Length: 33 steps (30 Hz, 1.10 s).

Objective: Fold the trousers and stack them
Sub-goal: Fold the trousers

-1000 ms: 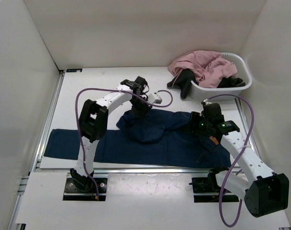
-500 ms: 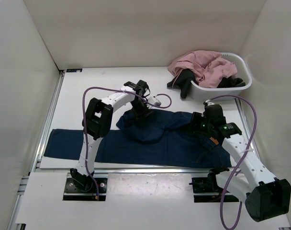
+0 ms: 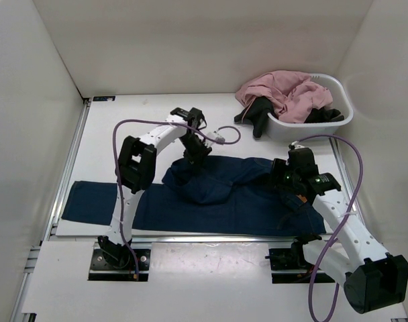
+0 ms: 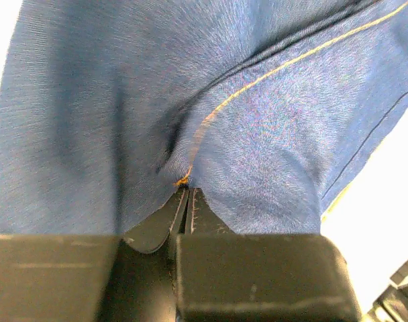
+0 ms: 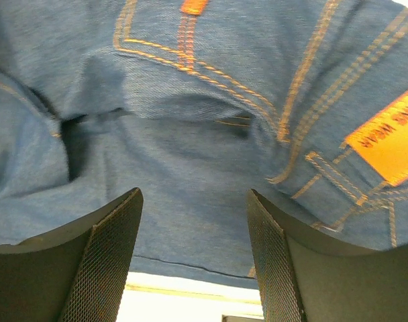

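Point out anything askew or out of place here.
The dark navy denim jeans lie unevenly: one leg stretches flat leftward, while fabric mid-table is bunched into a hump. A small black garment hangs over the white plastic basket's rim.

Overhead view: bright, even, diffuse; shadows soft. Left wrist view: table [image 4: 392, 221] blown out white to the right of the left fingers [image 4: 157, 225], which are dark and blurred. Right wrist view: trousers [image 5: 190, 168] sharp, dimmer just ahead of the right fingers [image 5: 103, 261].

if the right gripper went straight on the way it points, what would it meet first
The jeans: the open right gripper points at denim beside the orange patch, probably very close.
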Tool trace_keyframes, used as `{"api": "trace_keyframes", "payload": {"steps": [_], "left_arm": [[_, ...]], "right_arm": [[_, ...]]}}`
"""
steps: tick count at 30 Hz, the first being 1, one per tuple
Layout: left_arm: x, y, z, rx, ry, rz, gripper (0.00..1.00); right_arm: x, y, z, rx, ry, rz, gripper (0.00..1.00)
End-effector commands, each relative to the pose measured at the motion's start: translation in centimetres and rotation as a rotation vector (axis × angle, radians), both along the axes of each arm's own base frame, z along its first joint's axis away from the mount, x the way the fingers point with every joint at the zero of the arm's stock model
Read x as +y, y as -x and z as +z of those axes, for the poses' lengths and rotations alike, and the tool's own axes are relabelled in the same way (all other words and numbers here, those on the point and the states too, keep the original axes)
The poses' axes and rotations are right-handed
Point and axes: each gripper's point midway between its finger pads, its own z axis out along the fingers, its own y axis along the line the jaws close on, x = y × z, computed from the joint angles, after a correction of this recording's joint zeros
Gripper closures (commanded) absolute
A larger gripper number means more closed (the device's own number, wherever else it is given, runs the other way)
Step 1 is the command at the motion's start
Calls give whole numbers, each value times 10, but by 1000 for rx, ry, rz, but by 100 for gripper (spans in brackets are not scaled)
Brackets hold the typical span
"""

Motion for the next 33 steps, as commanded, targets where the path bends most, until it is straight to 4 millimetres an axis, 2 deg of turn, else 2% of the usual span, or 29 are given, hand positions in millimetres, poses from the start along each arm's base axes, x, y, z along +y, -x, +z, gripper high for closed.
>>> {"api": "trace_keyframes", "payload": {"steps": [1, 2, 4, 5, 7, 9, 10, 12, 13, 14, 15, 16, 17, 19, 20, 21, 22, 24, 26, 27, 30, 31, 32, 33], "left_arm": [[-1, -32, 68, -113, 146, 63, 86], [-2, -36, 84, -158, 171, 61, 86], [1, -43, 100, -210, 197, 73, 86], [3, -47, 114, -250, 217, 80, 86], [8, -48, 124, -289, 203, 84, 86], [12, -56, 141, -354, 217, 103, 86], [28, -69, 148, -388, 198, 168, 86], [53, -83, 165, -453, 191, 261, 86], [67, -98, 175, -505, 186, 335, 86], [103, -115, 185, -543, 172, 433, 86], [125, -122, 199, -587, 167, 494, 86], [148, -129, 205, -613, 150, 558, 86], [195, -142, 214, -651, 127, 679, 86], [241, -143, 230, -692, 114, 792, 86], [259, -143, 231, -707, 104, 830, 86], [289, -140, 223, -697, 68, 904, 86], [302, -138, 227, -723, 57, 930, 86], [321, -132, 222, -734, 27, 974, 86], [329, -126, 215, -766, 2, 985, 86], [339, -124, 212, -785, -29, 998, 86], [363, -114, 204, -816, -93, 1036, 86], [365, -113, 205, -832, -106, 1026, 86], [369, -111, 201, -828, -116, 1023, 86], [369, -109, 201, -832, -121, 1012, 86]], "right_arm": [[-17, -1, 5, -32, 68, -54, 32], [-24, 3, 2, -11, 96, -81, 32], [-36, 7, -1, 6, 141, -131, 32], [-40, 10, -6, 20, 162, -141, 28], [-44, 15, -14, 53, 184, -144, 23], [-53, 28, -25, 124, 233, -160, 20], [-59, 33, -31, 151, 264, -190, 20], [-57, 33, -31, 150, 266, -178, 17], [-57, 33, -31, 150, 260, -187, 14], [-57, 33, -31, 150, 260, -187, 14], [-55, 34, -33, 160, 265, -177, 14], [-55, 34, -36, 177, 268, -183, 13], [-53, 38, -41, 195, 278, -167, 13], [-46, 38, -52, 226, 293, -135, 13], [-47, 39, -56, 239, 314, -140, 13], [-47, 36, -59, 239, 335, -139, 13], [-50, 35, -67, 269, 361, -156, 13], [-60, 36, -78, 313, 431, -194, 13], [-77, 26, -71, 286, 529, -263, 13], [-82, 26, -73, 298, 566, -299, 15], [-100, 21, -70, 298, 651, -383, 39], [-100, 16, -68, 287, 660, -389, 48], [-102, 15, -66, 286, 671, -400, 67], [-102, 11, -64, 280, 678, -404, 75]]}}
